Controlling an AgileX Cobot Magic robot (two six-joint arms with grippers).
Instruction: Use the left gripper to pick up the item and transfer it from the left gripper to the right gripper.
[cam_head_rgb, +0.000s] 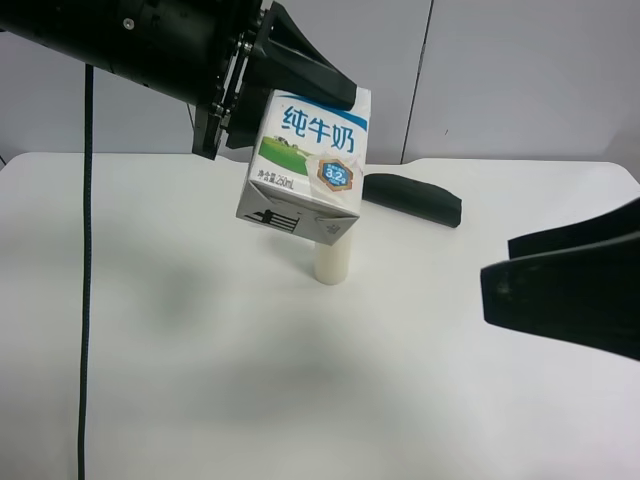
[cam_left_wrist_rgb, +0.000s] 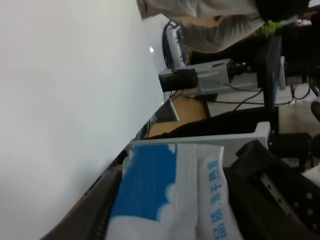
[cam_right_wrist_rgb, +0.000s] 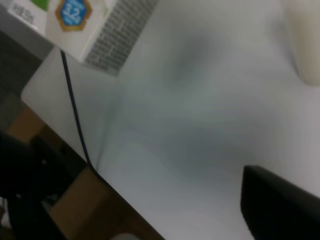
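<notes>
Your left claw is clenched on the carton, and the carton hangs in the air above the table, clear of it. In the exterior high view the claw's fingers pinch the carton's top end, one finger lying across its upper edge. The carton is tilted, with its printed front facing the camera and its lower corner above the white cylinder. Whether they touch, you cannot tell from here. Your left wrist view shows the carton's blue and white print wedged between the two dark fingers.

Your right claw stands open at that view's right edge, high over the table. Its jaws point toward the carton, well apart from it, with nothing between them.

A dark case lies on the table behind the carton. A thin cable hangs from the left arm.
</notes>
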